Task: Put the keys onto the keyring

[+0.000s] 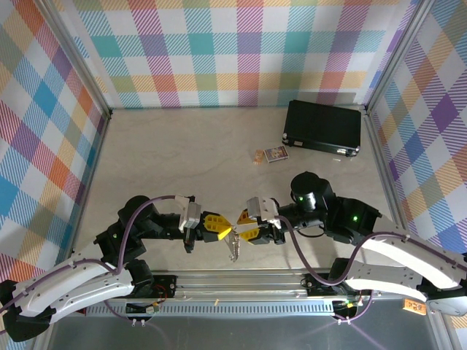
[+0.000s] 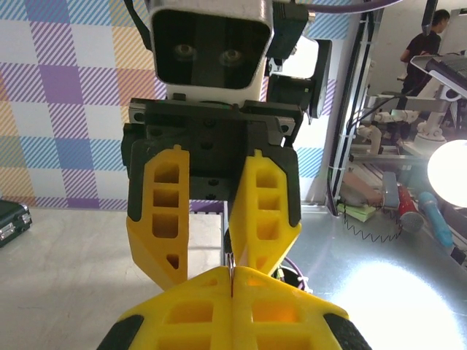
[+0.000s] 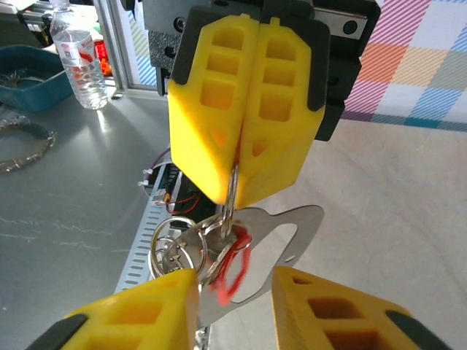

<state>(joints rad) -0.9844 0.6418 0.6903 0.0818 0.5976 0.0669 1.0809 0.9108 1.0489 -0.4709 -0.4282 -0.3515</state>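
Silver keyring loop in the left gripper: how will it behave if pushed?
Pinched at one thin edge by the left gripper, the silver metal keyring loop likely swings. Its small rings and red-tagged grey key hang loose, so probably twist. Bare metal: possibly slippery.

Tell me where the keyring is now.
The keyring hangs near the table's front edge, centre of the top view, pinched in the left pincer, with the open right pincer facing it.

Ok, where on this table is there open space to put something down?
Free: the wide bare table from the left wall across to the card, back to the far wall. Crowded: the far right corner with the black case, and the near-edge centre where left gripper and right gripper meet around the keyring.
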